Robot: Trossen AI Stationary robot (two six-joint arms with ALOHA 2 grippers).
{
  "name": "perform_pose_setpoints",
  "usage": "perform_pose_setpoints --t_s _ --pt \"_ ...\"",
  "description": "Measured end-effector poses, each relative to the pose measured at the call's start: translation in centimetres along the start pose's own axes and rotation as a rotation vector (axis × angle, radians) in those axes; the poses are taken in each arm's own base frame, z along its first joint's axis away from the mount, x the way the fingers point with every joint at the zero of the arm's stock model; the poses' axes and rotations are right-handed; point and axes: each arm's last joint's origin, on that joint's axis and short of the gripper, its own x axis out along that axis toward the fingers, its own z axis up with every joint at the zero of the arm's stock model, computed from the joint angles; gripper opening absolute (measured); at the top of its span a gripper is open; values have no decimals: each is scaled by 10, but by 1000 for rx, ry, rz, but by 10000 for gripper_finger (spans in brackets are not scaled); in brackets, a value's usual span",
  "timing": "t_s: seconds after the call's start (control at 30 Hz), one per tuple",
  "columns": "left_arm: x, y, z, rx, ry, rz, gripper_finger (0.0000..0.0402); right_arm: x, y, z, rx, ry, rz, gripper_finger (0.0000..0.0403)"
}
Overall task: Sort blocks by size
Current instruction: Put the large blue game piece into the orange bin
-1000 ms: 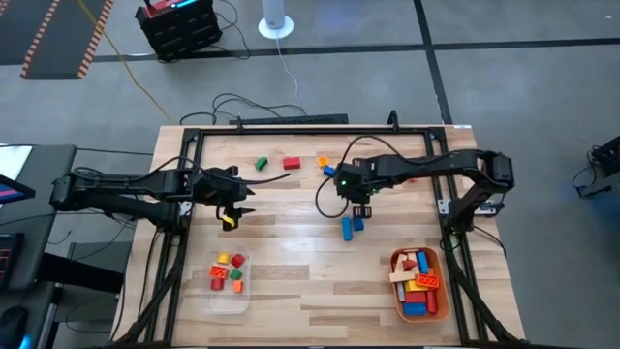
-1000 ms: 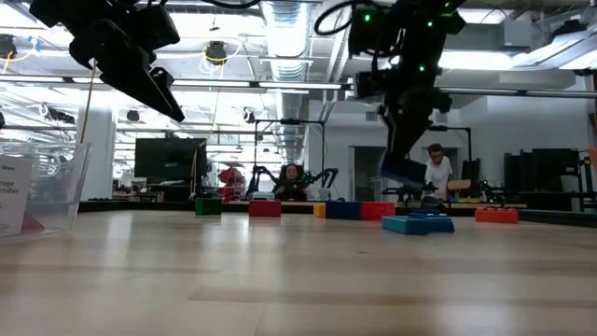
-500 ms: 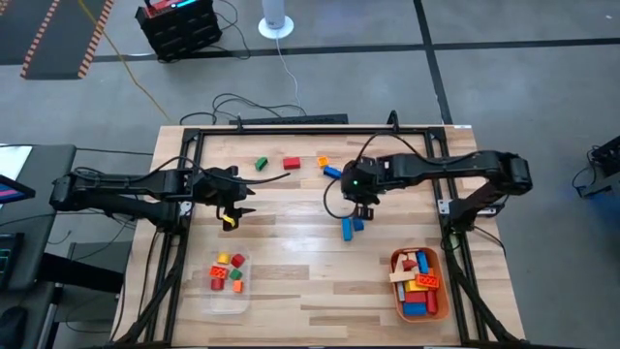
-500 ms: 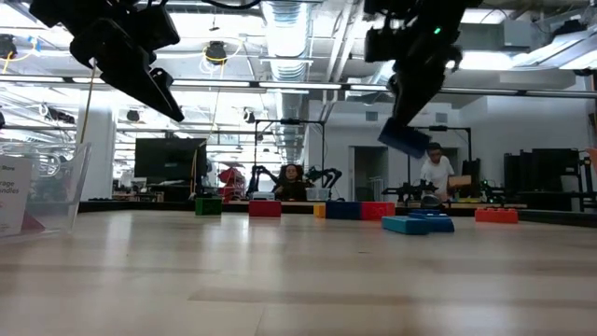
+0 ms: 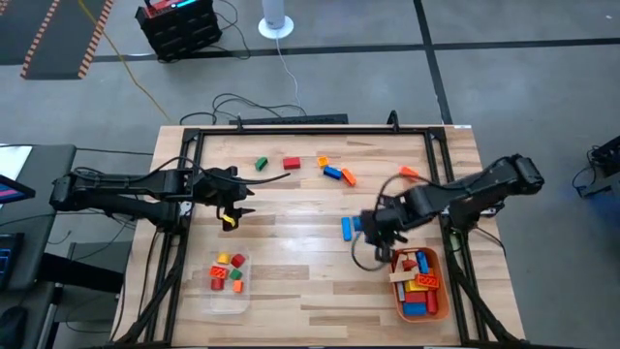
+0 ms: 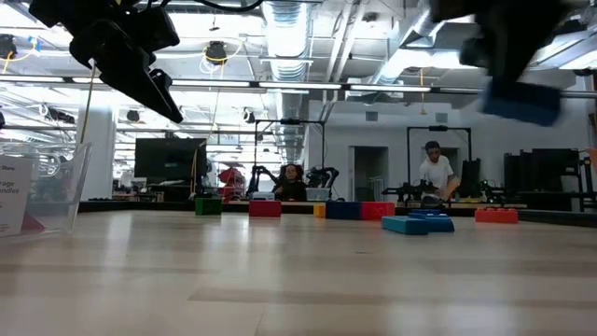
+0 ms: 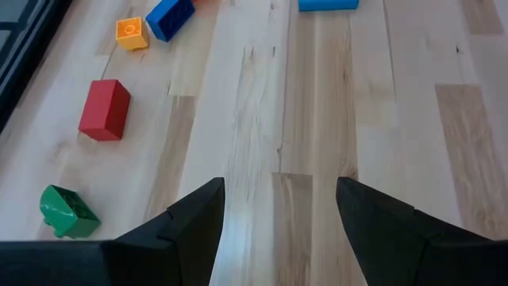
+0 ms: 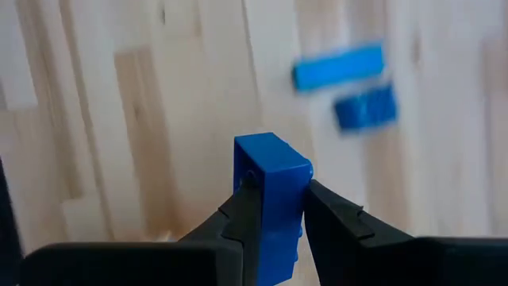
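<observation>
— Two fingers of the right gripper (image 8: 274,208) clamped on a blue block (image 8: 271,191), right of centre in the overhead frame, just above the orange tray (image 5: 442,308). Raised clear of the table (image 5: 291,262), blurred at the upper right of the low frame.

— And beyond that?

— Two more blue blocks (image 8: 341,67) on the wood, just left of the gripper from overhead. Blue and orange blocks (image 5: 339,174) higher up mid-frame, with a red block (image 7: 104,109) and a green block (image 7: 68,212) toward the upper left. Long blocks piled in the orange tray at lower right; small ones in the clear tray (image 5: 225,302) at lower left.

— Other arm?

— Left gripper (image 7: 278,208) parted wide, holding nothing, hovering at mid-left of the overhead frame.
</observation>
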Motion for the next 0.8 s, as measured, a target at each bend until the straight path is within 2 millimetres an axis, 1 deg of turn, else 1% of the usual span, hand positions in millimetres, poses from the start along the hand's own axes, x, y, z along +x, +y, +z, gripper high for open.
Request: perform_pose_setpoints --t_s 0.17,0.3,0.6,0.8 --pt "0 0 0 -9 0 0 235 -2 21 -26 86 106 -61 113" --pt "0 0 0 -10 -2 0 235 -5 29 -42 118 130 -161 113" --pt "0 0 -1 -14 15 -1 235 -8 44 -58 162 141 -181 113" --pt "0 0 -2 -14 25 -2 235 -10 48 -68 216 163 -218 114"
